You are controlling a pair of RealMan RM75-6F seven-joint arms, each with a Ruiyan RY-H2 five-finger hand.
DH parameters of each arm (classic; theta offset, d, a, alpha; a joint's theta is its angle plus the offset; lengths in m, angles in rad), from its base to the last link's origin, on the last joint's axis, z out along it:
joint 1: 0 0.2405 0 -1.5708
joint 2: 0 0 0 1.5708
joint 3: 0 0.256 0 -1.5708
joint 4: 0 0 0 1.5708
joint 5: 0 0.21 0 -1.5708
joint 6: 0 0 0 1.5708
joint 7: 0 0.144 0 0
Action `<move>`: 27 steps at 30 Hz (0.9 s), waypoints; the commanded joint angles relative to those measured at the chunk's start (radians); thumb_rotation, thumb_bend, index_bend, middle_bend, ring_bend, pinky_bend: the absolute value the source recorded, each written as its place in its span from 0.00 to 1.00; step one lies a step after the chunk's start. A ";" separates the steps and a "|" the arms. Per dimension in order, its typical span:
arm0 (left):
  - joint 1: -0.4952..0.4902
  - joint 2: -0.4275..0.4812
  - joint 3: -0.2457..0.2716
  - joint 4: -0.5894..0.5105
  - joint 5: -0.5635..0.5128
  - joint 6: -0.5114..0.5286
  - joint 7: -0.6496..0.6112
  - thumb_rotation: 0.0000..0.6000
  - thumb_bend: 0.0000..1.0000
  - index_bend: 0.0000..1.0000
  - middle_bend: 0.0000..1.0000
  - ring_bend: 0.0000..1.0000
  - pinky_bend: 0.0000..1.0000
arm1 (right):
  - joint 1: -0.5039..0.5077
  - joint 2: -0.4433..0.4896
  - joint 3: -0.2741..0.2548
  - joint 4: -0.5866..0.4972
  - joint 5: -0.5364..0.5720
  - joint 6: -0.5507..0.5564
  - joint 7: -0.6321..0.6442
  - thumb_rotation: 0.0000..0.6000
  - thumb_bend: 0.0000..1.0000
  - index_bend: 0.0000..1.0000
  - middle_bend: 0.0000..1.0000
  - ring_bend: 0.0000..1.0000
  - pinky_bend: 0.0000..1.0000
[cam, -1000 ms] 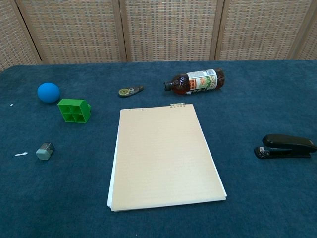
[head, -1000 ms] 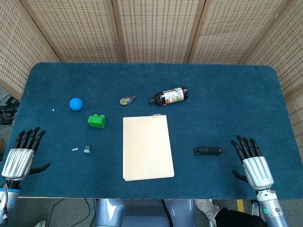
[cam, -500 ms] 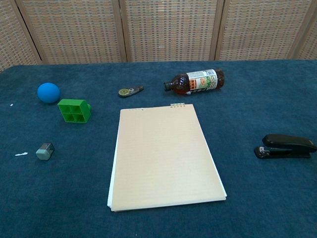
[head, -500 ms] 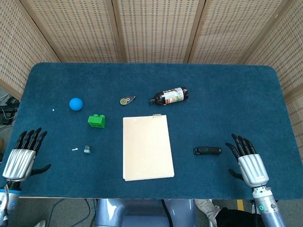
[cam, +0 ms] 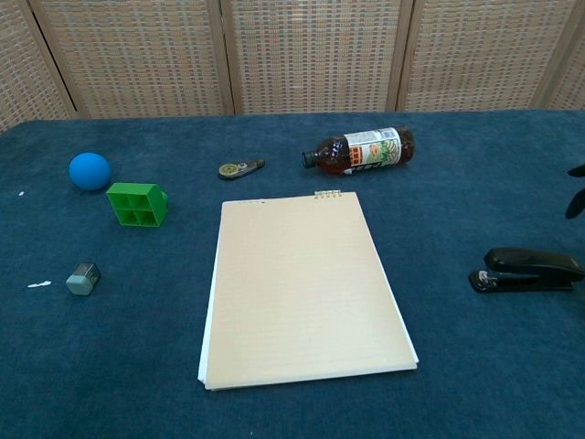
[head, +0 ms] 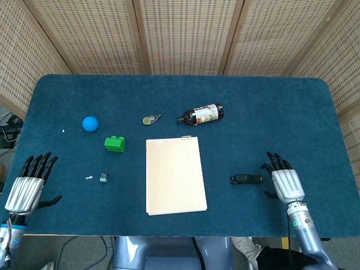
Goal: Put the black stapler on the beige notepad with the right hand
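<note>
The black stapler (head: pixel 246 179) (cam: pixel 527 269) lies flat on the blue table, to the right of the beige notepad (head: pixel 175 175) (cam: pixel 302 287). My right hand (head: pixel 282 181) hovers just right of the stapler, fingers spread and holding nothing; only its fingertips (cam: pixel 577 187) show at the chest view's right edge. My left hand (head: pixel 29 187) is at the table's near left corner, fingers apart and empty, far from both objects.
A brown bottle (head: pixel 201 114) lies on its side behind the notepad, beside a small tape dispenser (head: pixel 151 118). A blue ball (head: pixel 90 124), a green block (head: pixel 115 144) and a small grey sharpener (head: pixel 103 177) sit on the left half.
My right hand has moved left and forward, closer to the stapler, and its fingertips now enter the chest view. The left hand has barely shifted.
</note>
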 commanded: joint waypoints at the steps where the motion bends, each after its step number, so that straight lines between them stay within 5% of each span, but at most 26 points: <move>1: -0.001 -0.001 -0.001 0.001 -0.001 -0.003 0.001 1.00 0.16 0.00 0.00 0.00 0.00 | 0.018 -0.013 0.013 0.019 0.031 -0.025 -0.013 1.00 0.26 0.35 0.13 0.05 0.24; 27: 0.000 0.004 -0.010 0.001 -0.007 -0.013 -0.011 1.00 0.16 0.00 0.00 0.00 0.00 | 0.115 -0.156 0.012 0.130 0.087 -0.114 -0.054 1.00 0.28 0.46 0.23 0.16 0.33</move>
